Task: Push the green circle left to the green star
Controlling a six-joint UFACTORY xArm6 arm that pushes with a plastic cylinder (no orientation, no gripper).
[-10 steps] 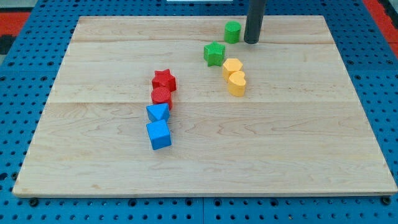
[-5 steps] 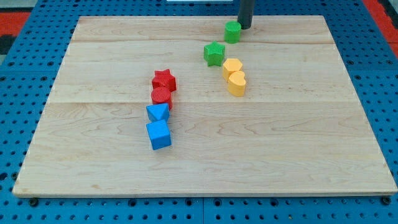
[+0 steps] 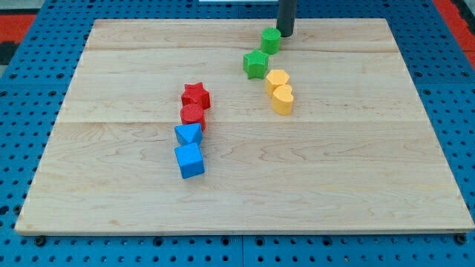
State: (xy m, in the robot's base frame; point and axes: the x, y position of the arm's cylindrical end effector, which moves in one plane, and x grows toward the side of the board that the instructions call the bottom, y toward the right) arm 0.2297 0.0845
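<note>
My tip, a bare rod with no claw, touches the green circle's upper right near the wooden board's top edge, the green star just below-left, and the yellow hexagon and yellow heart beside it.

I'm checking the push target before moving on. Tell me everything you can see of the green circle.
The green circle is a small, matte green cylinder standing upright near the board's top edge. My tip sits against its upper-right side. The green star lies just below-left, very close; whether they touch is unclear.
</note>
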